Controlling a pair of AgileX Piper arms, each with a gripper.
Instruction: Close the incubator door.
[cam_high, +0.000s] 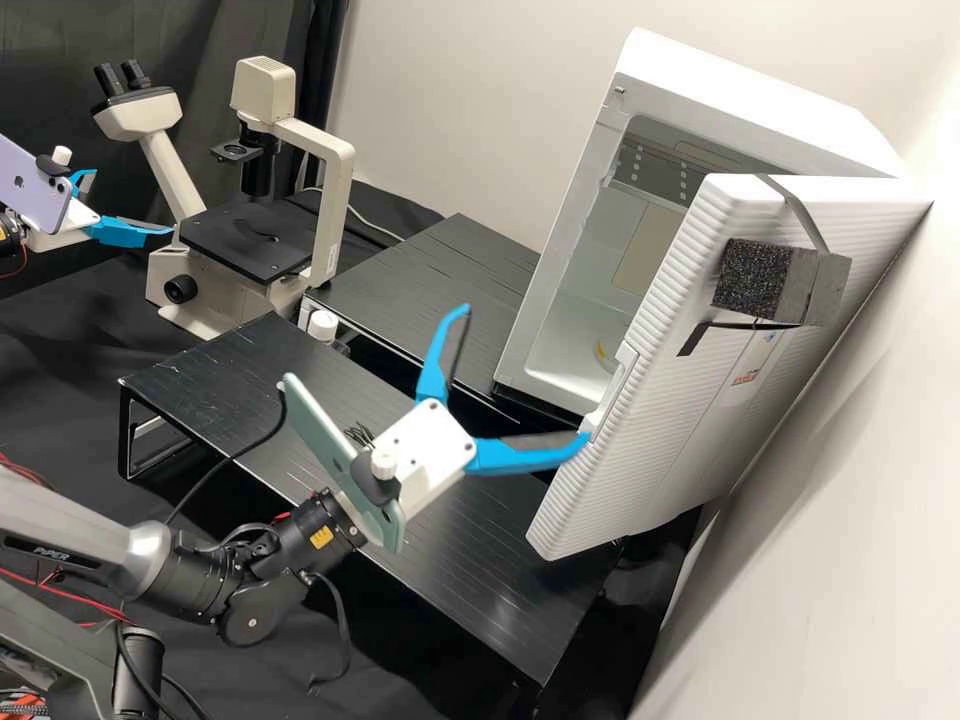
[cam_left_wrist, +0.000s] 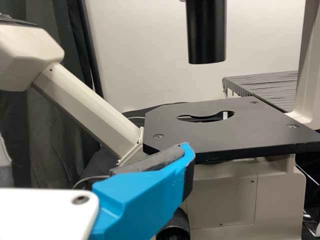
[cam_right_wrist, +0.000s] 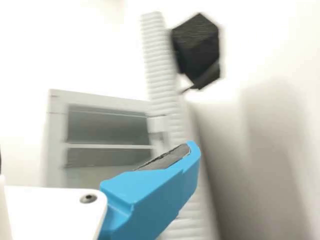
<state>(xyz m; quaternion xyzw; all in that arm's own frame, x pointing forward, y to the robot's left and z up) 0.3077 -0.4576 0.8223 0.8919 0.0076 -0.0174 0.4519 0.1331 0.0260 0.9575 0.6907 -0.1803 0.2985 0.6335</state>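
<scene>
Standing wide apart, the blue fingers of the right gripper (cam_high: 525, 373) are empty, one tip at the free edge of the incubator door (cam_high: 650, 430), beside its handle recess (cam_high: 612, 392); whether they touch, I cannot tell. The door hangs open on the incubator (cam_high: 745, 92), whose pale chamber holds a small yellow item (cam_high: 604, 352), too small to identify, low inside. A dark foam block (cam_high: 752, 278) is strapped to the door's outer face. Farther off, the left gripper (cam_high: 134, 202) also has its fingers parted, near the microscope (cam_high: 328, 190). The right wrist view shows a light band crossing the chamber's dark interior; the left wrist view shows the round-cornered cutout in the microscope's black stage (cam_left_wrist: 200, 137); the high view shows the black bench stands (cam_high: 480, 600).
</scene>
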